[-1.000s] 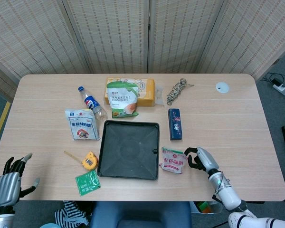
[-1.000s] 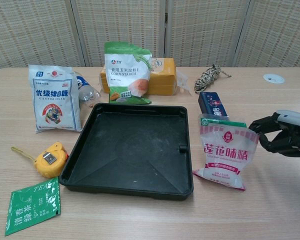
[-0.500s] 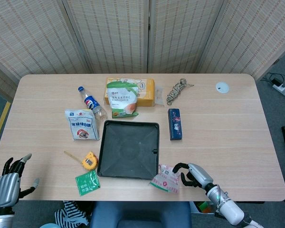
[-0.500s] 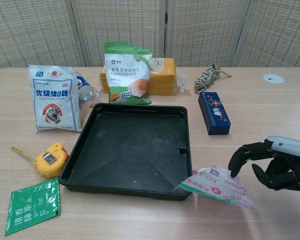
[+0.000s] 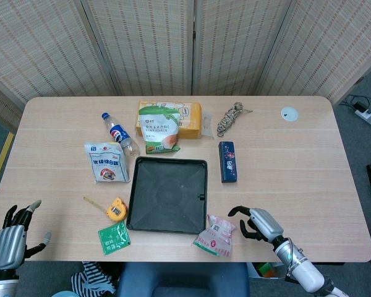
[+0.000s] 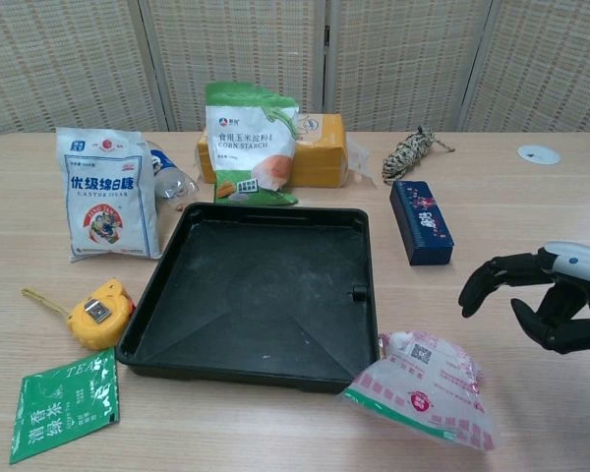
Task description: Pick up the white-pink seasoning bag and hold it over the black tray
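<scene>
The white-pink seasoning bag lies flat on the table by the near right corner of the black tray. It shows its back side with a QR code. My right hand hovers just right of the bag with its black fingers spread and curved. It holds nothing and there is a gap between it and the bag. My left hand hovers over the table's near left corner, fingers apart and empty, and appears only in the head view.
Behind the tray stand a green corn starch bag and a yellow box. A sugar bag and bottle lie left. Tape measure, green tea sachet, blue box, rope and white disc also lie about.
The seasoning bag was dragged from beside the tray toward the near edge and turned over. It now lies still, and my right hand has let it go and shifted right.
</scene>
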Controlling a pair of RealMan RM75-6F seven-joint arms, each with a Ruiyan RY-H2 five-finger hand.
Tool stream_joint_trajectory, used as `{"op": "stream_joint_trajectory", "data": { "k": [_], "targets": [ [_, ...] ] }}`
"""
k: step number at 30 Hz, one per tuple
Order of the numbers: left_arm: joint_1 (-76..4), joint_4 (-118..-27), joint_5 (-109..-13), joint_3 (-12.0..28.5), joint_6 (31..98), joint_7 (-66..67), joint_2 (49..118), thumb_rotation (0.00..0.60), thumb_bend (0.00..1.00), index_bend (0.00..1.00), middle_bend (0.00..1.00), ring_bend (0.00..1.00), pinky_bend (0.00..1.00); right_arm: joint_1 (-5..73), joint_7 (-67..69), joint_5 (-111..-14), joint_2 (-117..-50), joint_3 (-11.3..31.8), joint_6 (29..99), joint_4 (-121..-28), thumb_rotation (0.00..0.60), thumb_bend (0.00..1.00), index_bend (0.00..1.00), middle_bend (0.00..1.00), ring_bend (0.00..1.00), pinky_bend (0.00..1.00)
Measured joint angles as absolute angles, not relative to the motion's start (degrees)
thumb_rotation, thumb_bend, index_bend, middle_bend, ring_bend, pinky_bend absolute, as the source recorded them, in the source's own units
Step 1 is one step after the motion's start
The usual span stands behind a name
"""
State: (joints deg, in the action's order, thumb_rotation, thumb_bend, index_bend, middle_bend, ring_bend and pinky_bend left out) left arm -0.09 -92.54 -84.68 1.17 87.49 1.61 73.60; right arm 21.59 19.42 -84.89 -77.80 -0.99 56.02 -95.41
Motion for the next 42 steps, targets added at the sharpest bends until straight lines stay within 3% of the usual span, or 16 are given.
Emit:
{"op": "stream_joint_trajectory", "data": {
  "k": [2, 5, 10, 19, 28, 34, 42],
  "targets": [
    [-0.10, -92.63, -84.73, 1.19, 87.53, 1.67, 73.60, 0.600, 0.35, 0.15, 0.22, 0.20, 0.08, 22.02, 17.19, -86.88, -77.58, -1.21, 56.64, -94.20, 0.600, 0.53, 0.20, 0.23, 0.93, 0.84],
    [-0.14, -92.85, -84.79, 1.22, 87.55, 1.82, 73.58, 0.600, 0.35, 0.15, 0.22, 0.20, 0.08, 22.89, 12.71, -89.55, -77.29, -1.70, 57.05, -92.62, 0.600, 0.36, 0.14, 0.17, 0.91, 0.83],
    [-0.15, -93.40, -84.91, 1.20, 87.64, 2.22, 73.40, 0.600, 0.35, 0.15, 0.22, 0.20, 0.08, 25.47, 6.22, -92.91, -77.11, -2.77, 55.61, -90.52, 0.600, 0.22, 0.00, 0.07, 0.86, 0.83],
    [0.16, -94.40, -84.80, 1.15, 88.03, 2.81, 72.79, 0.600, 0.35, 0.14, 0.22, 0.20, 0.08, 28.86, 0.01, -96.68, -80.28, -3.50, 54.22, -85.76, 0.600, 0.21, 0.00, 0.05, 0.85, 0.83],
    [0.37, -94.97, -84.72, 1.08, 88.18, 3.07, 72.40, 0.600, 0.35, 0.14, 0.22, 0.20, 0.08, 30.06, 2.08, -100.46, -85.77, -5.09, 56.91, -77.20, 0.600, 0.21, 0.01, 0.08, 0.85, 0.83],
    [0.45, -95.49, -84.82, 1.12, 88.41, 3.19, 72.12, 0.600, 0.35, 0.14, 0.22, 0.20, 0.08, 30.44, 5.76, -102.82, -90.54, -6.13, 60.30, -70.25, 0.600, 0.21, 0.09, 0.13, 0.86, 0.83],
    [0.81, -95.84, -84.69, 1.04, 88.72, 3.03, 71.53, 0.600, 0.35, 0.15, 0.22, 0.20, 0.08, 30.77, 12.51, -105.16, -96.78, -6.96, 66.18, -60.74, 0.600, 0.21, 0.31, 0.24, 0.91, 0.83]
  ]
}}
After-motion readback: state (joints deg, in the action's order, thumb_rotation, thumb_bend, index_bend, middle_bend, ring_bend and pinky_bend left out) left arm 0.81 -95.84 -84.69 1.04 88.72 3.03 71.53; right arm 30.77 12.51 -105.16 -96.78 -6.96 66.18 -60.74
